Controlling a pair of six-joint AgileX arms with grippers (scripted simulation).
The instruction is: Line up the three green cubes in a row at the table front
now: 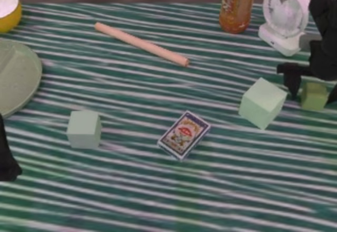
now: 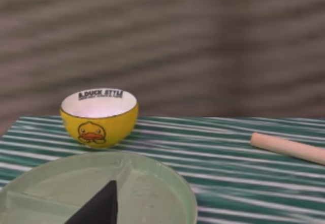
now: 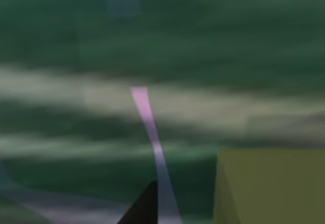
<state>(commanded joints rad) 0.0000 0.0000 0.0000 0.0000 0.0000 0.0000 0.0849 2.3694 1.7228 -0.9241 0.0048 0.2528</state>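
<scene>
The small olive-green matte cube (image 3: 271,183) sits right under my right end effector (image 1: 314,87), between its spread fingers on the striped green worktop (image 1: 158,190). Just beside it stands the large pale mint cube (image 1: 262,103); the medium pale mint cube (image 1: 83,129) lies well apart, nearer my parked left end effector (image 1: 8,161).

The table (image 1: 158,190) wears a dark green cloth with wavy white stripes, and on it sit two pale mint cubes, the large one (image 1: 262,103) and the medium one (image 1: 84,129), plus a small olive-green cube (image 1: 314,96). The plate (image 1: 18,77) is pale green, the bowl (image 2: 99,116) yellow with a white inside and an orange-billed duck face, the stick (image 1: 141,43) pale pink-tan. The bottle (image 1: 238,4) is amber orange, the fan (image 1: 285,17) white, the card box (image 1: 184,134) blue-edged with a red and yellow picture, and both grippers (image 1: 310,79) (image 1: 8,158) are black.
</scene>
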